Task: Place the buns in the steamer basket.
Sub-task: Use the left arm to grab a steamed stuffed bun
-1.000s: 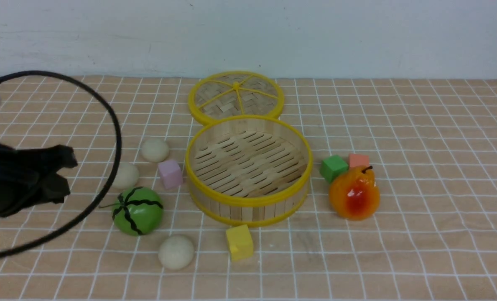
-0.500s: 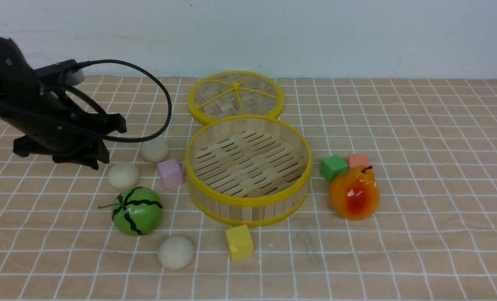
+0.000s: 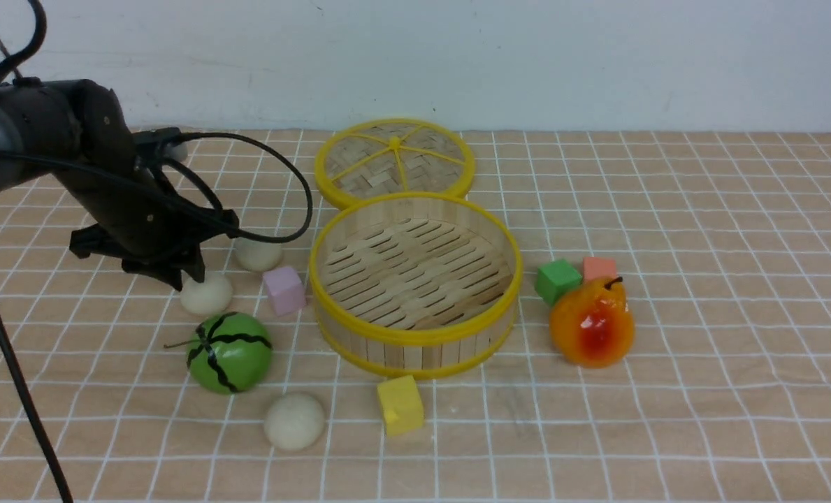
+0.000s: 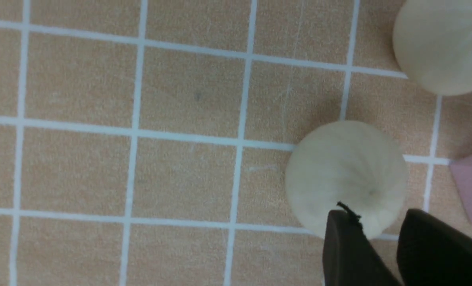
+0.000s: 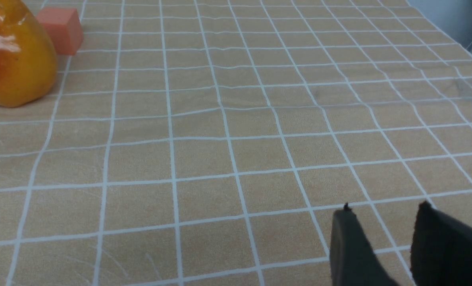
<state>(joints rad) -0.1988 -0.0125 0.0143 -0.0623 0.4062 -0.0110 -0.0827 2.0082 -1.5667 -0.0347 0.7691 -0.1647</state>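
Swinging in from the nine o'clock edge over the past second, my left hand [image 3: 186, 276] now hangs nose-down at a bun [image 3: 207, 294], tips at its ten o'clock side. Its fingers stand partly apart and grip nothing: the wrist view shows a clear gap between them, with the bun just past the tips.

All three buns sit on the bench [image 3: 667, 391] and none is in the basket [image 3: 415, 337]. This one and a second [image 3: 258, 253] lie at the basket's nine o'clock, and a third [image 3: 294, 420] at its seven.

As I read it, the step in hand is the reach for the first pick-up. The next move seems to call for centring over the bun and spreading wider, since the gap looks narrower than the ball. Then I would drop and close gently, without nudging it toward the watermelon [image 3: 230, 351] or the pink cube [image 3: 284, 290].

My right hand [image 5: 384, 214] waits parted and empty over bare cloth.

Whether my tips already touch the bun I cannot tell; from the front they are one dark mass. A cable [image 3: 308, 199] crosses the second bun, and the wrist view cuts that bun and the cube at its edge.
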